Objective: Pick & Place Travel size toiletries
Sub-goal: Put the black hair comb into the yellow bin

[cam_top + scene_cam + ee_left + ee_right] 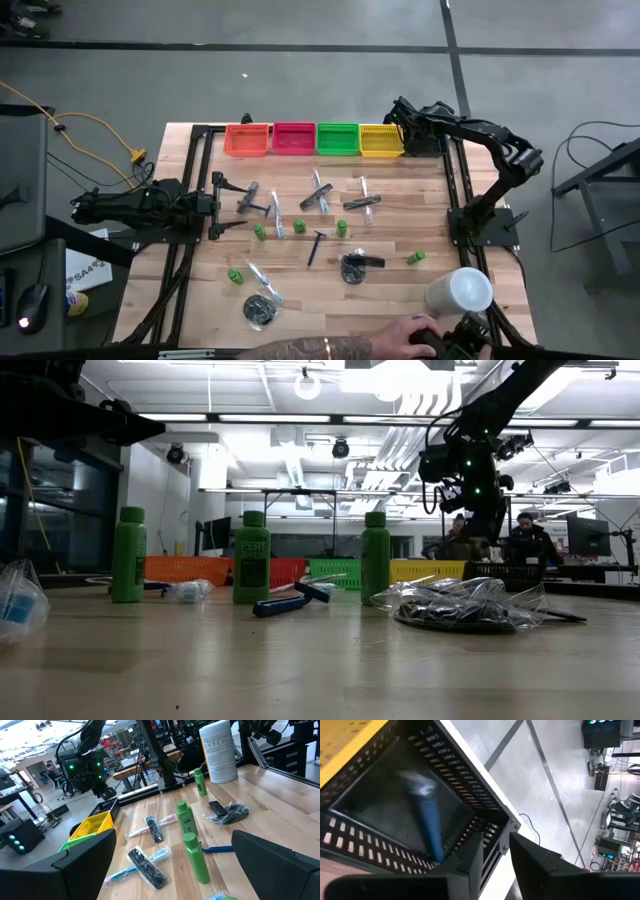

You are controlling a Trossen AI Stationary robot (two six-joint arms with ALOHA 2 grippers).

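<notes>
We see the right gripper (pixel 496 842) with its two dark fingers parted only a little and nothing between them. It hangs over a black bin (pixel 485 805) at the far right end of the bin row. A slim blue-and-white item (pixel 427 817) lies inside that bin; we cannot tell whether it is a toothbrush or a razor.

The left gripper (pixel 174 834) waits at the table's left side, fingers spread wide and empty, facing the scattered toiletries.

The rest of the toiletries lie across the middle of the wooden table (pixel 395 300): stubby green bottles (pixel 299 227), a dark-blue razor (pixel 316 245), clear-wrapped toothbrushes (pixel 362 200) and dark bundles (pixel 352 268) in crinkled wrap.

We judge all of these light. The bottles look stiff and smooth, some upright and easy to tip, so a hold across the body should suit them. The razor and toothbrushes are thin and flat on the wood, best pinched across the middle of the handle; their wrap may slip. The bundles look soft and should give under the fingers.

Beyond them, orange (pixel 248 140), pink (pixel 293 139), green (pixel 338 139) and yellow (pixel 381 140) bins line the far edge. Items sit near each other at centre, with barer wood on the near side. A large white cylinder (pixel 460 292) and a person's hand (pixel 420 335) occupy the near right corner, which narrows the room there.
</notes>
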